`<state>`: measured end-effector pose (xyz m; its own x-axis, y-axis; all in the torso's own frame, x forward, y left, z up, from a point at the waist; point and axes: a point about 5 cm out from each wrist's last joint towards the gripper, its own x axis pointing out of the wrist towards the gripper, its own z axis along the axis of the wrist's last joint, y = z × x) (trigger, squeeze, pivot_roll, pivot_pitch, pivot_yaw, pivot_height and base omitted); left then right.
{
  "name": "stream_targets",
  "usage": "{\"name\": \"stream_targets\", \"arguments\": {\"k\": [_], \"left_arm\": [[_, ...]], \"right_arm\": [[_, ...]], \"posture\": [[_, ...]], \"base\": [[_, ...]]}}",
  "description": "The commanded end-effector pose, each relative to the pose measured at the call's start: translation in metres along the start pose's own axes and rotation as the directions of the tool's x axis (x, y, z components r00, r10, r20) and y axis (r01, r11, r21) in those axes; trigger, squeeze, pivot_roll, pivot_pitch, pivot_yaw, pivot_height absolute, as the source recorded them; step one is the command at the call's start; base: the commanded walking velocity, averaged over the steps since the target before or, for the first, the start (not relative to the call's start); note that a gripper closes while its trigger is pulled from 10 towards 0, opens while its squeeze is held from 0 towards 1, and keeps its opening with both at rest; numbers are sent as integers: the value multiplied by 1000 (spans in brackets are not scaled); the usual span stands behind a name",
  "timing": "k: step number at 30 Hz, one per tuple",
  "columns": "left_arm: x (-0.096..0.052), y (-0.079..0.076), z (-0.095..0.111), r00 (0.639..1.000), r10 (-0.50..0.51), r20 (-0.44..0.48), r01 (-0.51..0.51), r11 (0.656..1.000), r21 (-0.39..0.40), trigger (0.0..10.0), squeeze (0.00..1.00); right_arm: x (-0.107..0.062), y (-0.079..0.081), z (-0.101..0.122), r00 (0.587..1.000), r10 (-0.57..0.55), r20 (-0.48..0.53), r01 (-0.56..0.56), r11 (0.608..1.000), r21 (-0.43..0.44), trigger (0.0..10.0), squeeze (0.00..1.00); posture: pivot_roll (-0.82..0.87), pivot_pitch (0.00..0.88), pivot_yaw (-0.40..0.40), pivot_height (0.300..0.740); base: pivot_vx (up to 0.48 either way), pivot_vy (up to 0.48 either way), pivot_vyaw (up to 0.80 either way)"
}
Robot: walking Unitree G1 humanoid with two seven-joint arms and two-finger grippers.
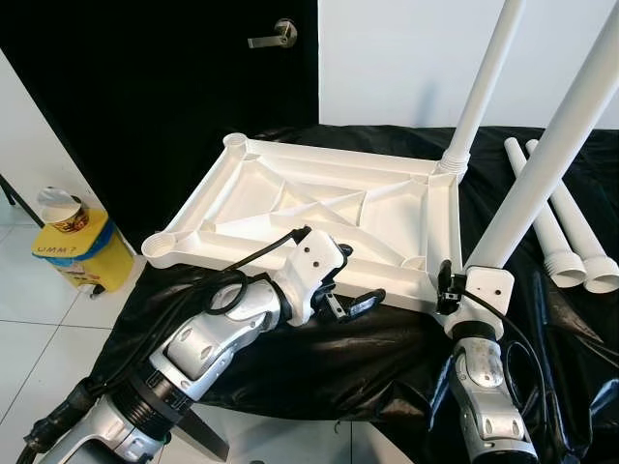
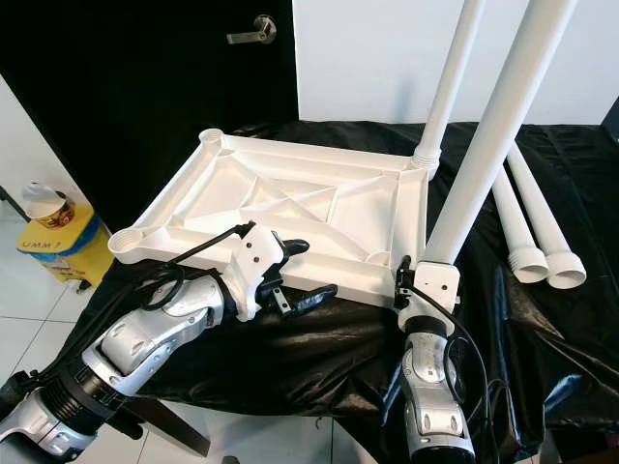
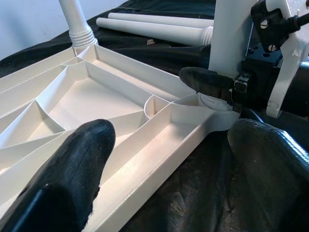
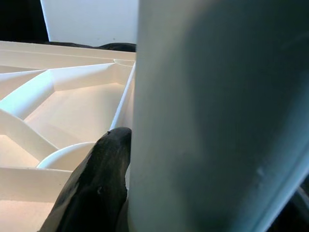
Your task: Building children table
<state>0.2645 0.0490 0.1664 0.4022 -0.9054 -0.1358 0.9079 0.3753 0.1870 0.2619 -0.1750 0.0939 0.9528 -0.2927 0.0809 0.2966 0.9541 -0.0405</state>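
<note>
Right gripper (image 1: 455, 288) nearest, clenched round the foot of a white table leg (image 1: 542, 164), held almost upright with its long axis leaning up and to the right, threaded end just over the near right corner socket of the upturned tabletop (image 1: 319, 208). Left gripper (image 1: 343, 280) released, fingers spread either side of the tabletop's near rim, just left of that corner. One leg (image 1: 481, 82) already standing in the far right socket. Two spare legs (image 1: 561, 227) flat on the black sheet (image 1: 387, 348), right of the tabletop. Yellow bin (image 1: 82, 253) on the floor, well apart.
</note>
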Motion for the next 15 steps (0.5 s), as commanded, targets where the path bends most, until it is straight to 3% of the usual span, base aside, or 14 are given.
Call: {"name": "stream_targets", "arguments": {"k": [1,2,7,9,11,15], "left_arm": [[0,-12,0,967,-254,-9,254,967,18,10000,0],[1,-11,-1,967,-253,-11,254,967,21,10000,0],[4,-11,3,965,-261,9,261,965,20,10000,0],[5,-13,3,963,-269,8,269,963,23,10000,0],[5,-13,3,963,-269,8,269,963,23,10000,0],[7,-15,3,961,-278,10,278,960,23,10000,0]], "right_arm": [[-9,-8,-20,993,-51,-109,56,998,38,10000,0],[-7,-7,-18,994,-46,-94,50,998,37,10000,1000],[-3,-6,-8,999,33,-39,-31,998,49,10000,1000],[-3,-5,-3,990,143,-9,-142,987,68,10000,1000],[-3,-5,-3,990,143,-9,-142,987,68,10000,1000],[-2,-13,2,971,237,26,-238,970,41,10000,1000]], "posture": [[-76,0,54,740],[-81,0,59,740],[-94,0,65,740],[-104,0,65,740],[-104,0,65,740],[-109,0,63,740]], "base": [[0,0,0],[0,0,0],[0,0,0],[0,0,0],[0,0,0],[0,0,0]]}}
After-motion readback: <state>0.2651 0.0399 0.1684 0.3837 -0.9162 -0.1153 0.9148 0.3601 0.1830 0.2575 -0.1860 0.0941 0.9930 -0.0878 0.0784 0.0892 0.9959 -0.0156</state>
